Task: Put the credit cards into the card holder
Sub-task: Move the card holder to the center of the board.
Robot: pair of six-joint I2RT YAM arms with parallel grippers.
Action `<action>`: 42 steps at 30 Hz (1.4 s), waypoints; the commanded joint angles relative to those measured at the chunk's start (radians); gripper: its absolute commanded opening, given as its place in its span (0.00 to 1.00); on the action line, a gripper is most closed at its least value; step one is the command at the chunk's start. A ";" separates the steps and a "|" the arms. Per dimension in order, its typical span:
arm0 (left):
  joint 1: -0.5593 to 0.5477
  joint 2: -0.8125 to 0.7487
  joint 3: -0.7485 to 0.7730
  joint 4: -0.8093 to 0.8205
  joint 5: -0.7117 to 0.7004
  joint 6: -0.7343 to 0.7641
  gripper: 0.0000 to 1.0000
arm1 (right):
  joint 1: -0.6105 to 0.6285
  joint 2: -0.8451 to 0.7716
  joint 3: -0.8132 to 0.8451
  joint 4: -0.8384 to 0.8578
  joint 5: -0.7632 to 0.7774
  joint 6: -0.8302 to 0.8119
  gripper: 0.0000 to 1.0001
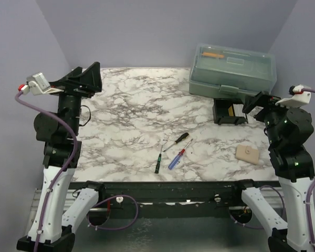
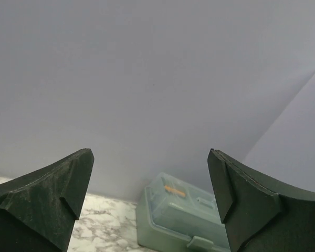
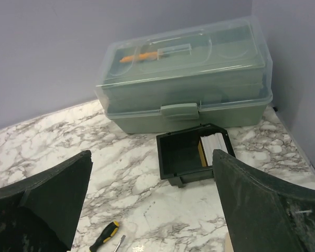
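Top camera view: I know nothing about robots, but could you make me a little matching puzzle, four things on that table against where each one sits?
Things:
1. toolbox
2. card holder
3. screwdrivers
4. black tray

Places:
A. lying loose near the middle of the table, toward the front
B. far right corner, lid shut
C. just in front of the toolbox, with pale cards standing inside
D. lying flat near the right edge, on its own

Pairs: 1-B, 2-D, 3-A, 4-C.
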 commanded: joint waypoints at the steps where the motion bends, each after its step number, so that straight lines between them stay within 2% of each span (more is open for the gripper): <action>1: -0.005 0.103 -0.016 -0.079 0.118 -0.007 0.99 | -0.005 0.072 -0.022 -0.050 0.066 0.062 1.00; 8: -0.005 0.291 0.037 -0.144 0.479 -0.008 0.99 | -0.007 0.293 -0.094 -0.117 0.162 0.257 1.00; 11: -0.006 0.374 0.058 -0.151 0.602 -0.023 0.99 | -0.071 0.293 -0.195 -0.046 0.083 0.342 1.00; 14: -0.014 0.414 0.043 -0.173 0.660 -0.030 0.99 | -0.276 0.305 -0.289 -0.011 -0.090 0.428 1.00; 17: -0.024 0.432 0.018 -0.171 0.677 -0.015 0.99 | -0.563 0.352 -0.364 -0.028 -0.250 0.495 0.99; 19: -0.033 0.436 -0.001 -0.171 0.676 -0.002 0.99 | -0.695 0.358 -0.421 -0.010 -0.289 0.507 1.00; 20: -0.037 0.439 -0.010 -0.167 0.676 0.003 0.99 | -0.722 0.360 -0.438 -0.006 -0.265 0.525 1.00; 23: -0.052 0.458 -0.031 -0.157 0.684 0.018 0.99 | -0.729 0.387 -0.478 0.016 -0.169 0.564 1.00; 30: -0.062 0.523 -0.090 -0.108 0.753 0.005 0.99 | -0.729 0.549 -0.502 0.076 -0.182 0.468 1.00; 35: -0.075 0.536 -0.120 -0.099 0.775 -0.004 0.99 | -0.714 0.636 -0.465 0.038 -0.205 0.409 1.00; 37: -0.091 0.542 -0.127 -0.091 0.782 -0.012 0.99 | -0.647 0.663 -0.464 0.026 -0.244 0.403 1.00; 42: -0.137 0.582 -0.134 -0.074 0.794 -0.057 0.99 | -0.391 0.668 -0.487 -0.014 -0.248 0.470 1.00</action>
